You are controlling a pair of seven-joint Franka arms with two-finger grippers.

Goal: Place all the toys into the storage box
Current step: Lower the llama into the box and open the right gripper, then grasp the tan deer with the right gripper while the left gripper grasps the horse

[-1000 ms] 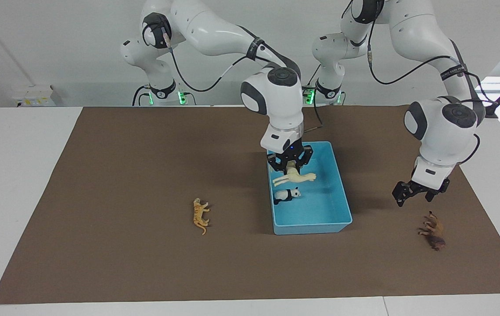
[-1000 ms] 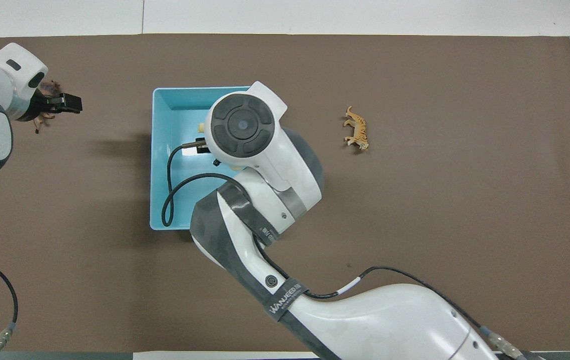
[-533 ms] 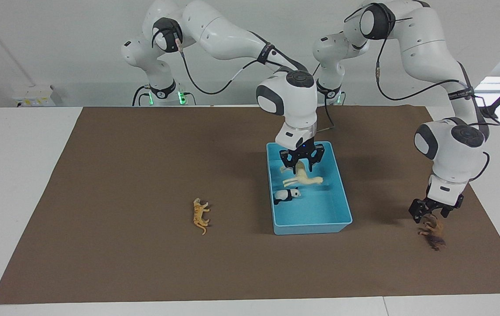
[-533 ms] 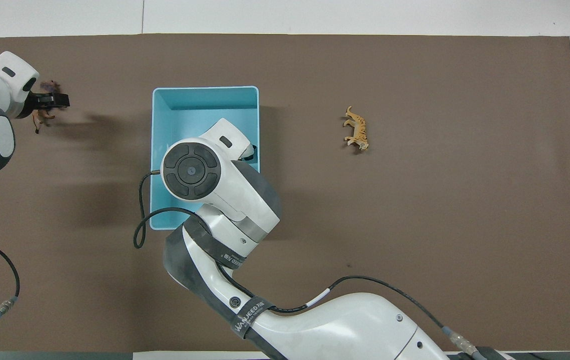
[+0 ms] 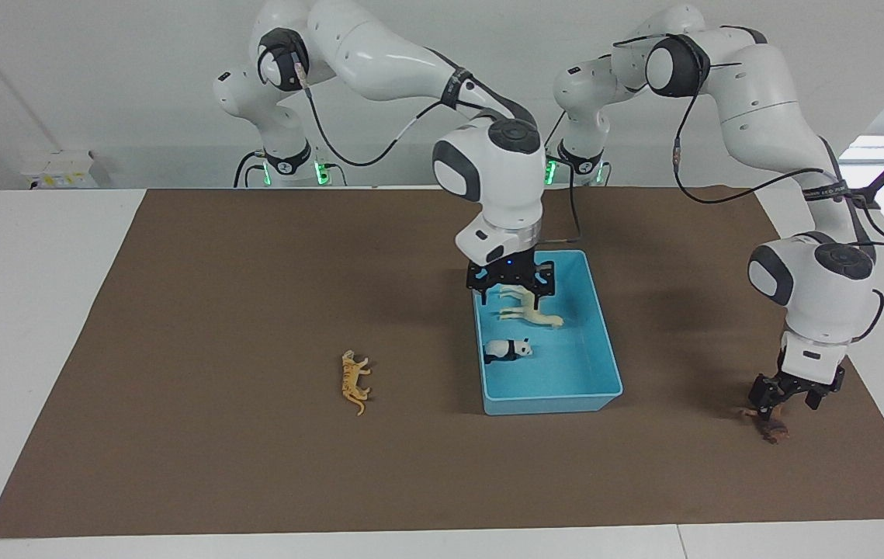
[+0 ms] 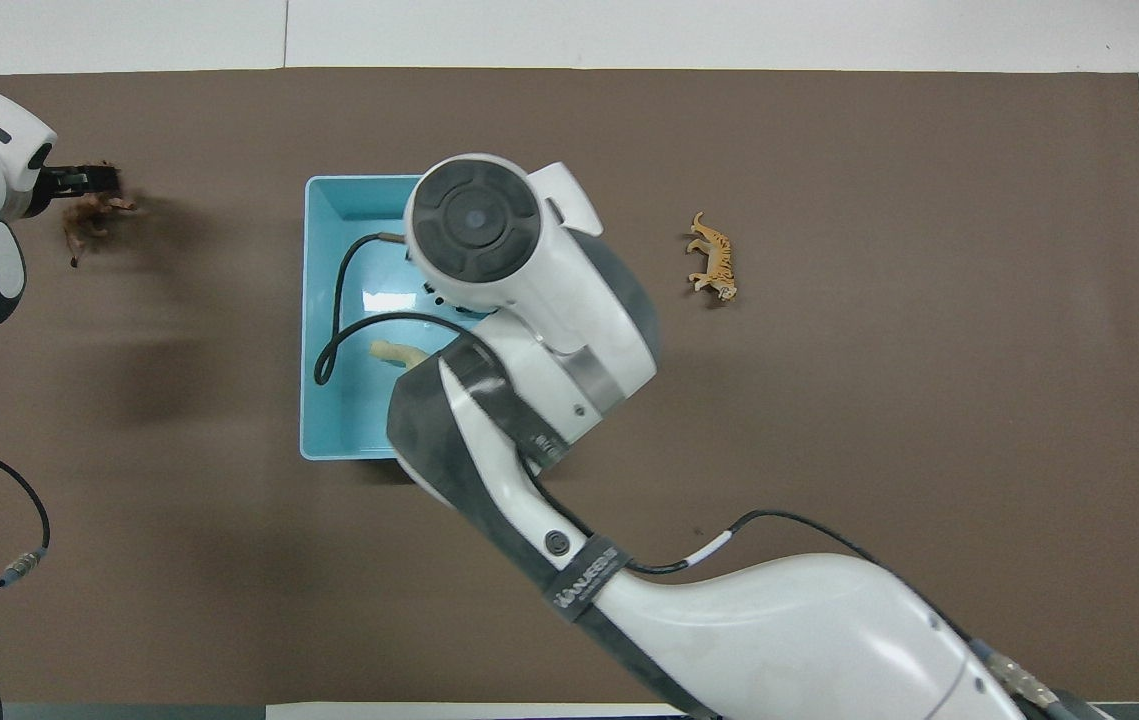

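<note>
Blue plastic frames the action: the storage box (image 5: 612, 373) sits mid-table, already holding the panda (image 5: 507, 349) and the cream-white horse (image 5: 528, 307), which lies on the box floor at about 12 o'clock from the panda. The right gripper (image 5: 510, 284), fingers spread wide, hangs just above the horse and no longer touches it; half a second ago it was still opening over the toy, a second ago it had the horse between its fingers. That release brings the count in the box to two of four.

At 3 o'clock from the box in the facing view, toward the left arm's end of the table, the left gripper (image 5: 791, 394) has dropped from mid-air to the brown mat (image 5: 216, 310) and now stands down over the lion (image 5: 772, 428), fingertips at the toy's back. Those fingers are parted and have not pinched the lion.

At 9 o'clock from the box, toward the right arm's end, the striped tiger (image 5: 354, 380) lies untouched on the mat, well apart from either gripper. By the look of it, the lion is next to be lifted, and the freed right arm can go for the tiger.
</note>
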